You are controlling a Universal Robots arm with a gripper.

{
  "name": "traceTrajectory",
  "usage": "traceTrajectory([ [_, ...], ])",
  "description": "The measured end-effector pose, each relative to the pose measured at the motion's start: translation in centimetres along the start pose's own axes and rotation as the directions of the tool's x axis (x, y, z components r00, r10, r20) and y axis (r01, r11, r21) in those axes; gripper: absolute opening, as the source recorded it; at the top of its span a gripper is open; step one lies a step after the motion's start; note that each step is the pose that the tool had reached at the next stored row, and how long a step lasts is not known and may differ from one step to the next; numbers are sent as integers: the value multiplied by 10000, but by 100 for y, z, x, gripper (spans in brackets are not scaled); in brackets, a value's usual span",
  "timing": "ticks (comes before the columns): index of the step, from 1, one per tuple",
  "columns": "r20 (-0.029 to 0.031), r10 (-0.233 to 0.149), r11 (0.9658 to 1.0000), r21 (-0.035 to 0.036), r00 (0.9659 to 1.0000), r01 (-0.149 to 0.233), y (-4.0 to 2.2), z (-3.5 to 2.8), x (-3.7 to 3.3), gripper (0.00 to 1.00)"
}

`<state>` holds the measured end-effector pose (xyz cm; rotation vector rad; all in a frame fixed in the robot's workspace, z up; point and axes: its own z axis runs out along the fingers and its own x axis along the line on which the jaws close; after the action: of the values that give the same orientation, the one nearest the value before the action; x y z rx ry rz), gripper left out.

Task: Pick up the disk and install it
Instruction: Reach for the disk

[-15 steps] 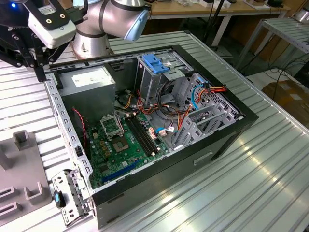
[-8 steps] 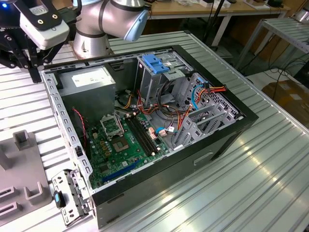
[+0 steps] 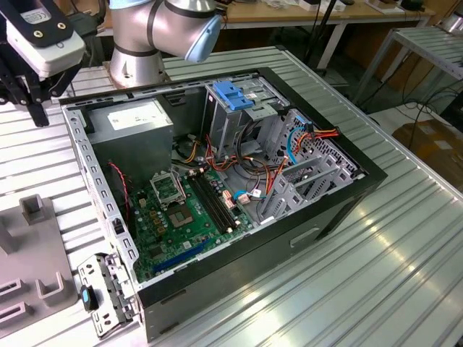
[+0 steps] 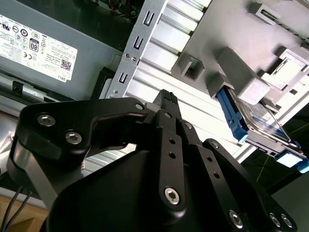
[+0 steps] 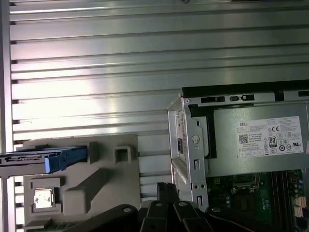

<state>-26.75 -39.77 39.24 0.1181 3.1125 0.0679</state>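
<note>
Gripper (image 4: 166,99) clenched, holding nothing, above the ribbed tabletop (image 5: 96,72) between the open PC case (image 3: 231,285) and the grey fixture (image 5: 96,183). Disk (image 5: 48,159) stands on edge in a fixture slot, blue carrier end showing, apart from the gripper. Case holds power supply (image 3: 137,123), motherboard (image 3: 181,210), and drive cage (image 3: 224,126) with blue latch (image 3: 233,94).

Ribbed aluminium table (image 3: 405,238), wooden workbench (image 3: 289,14) behind.
</note>
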Motion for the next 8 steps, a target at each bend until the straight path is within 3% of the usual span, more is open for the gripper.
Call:
traceTrajectory([
  [8,0,-1,10000,0,10000,1,-8,-3,110,11],
])
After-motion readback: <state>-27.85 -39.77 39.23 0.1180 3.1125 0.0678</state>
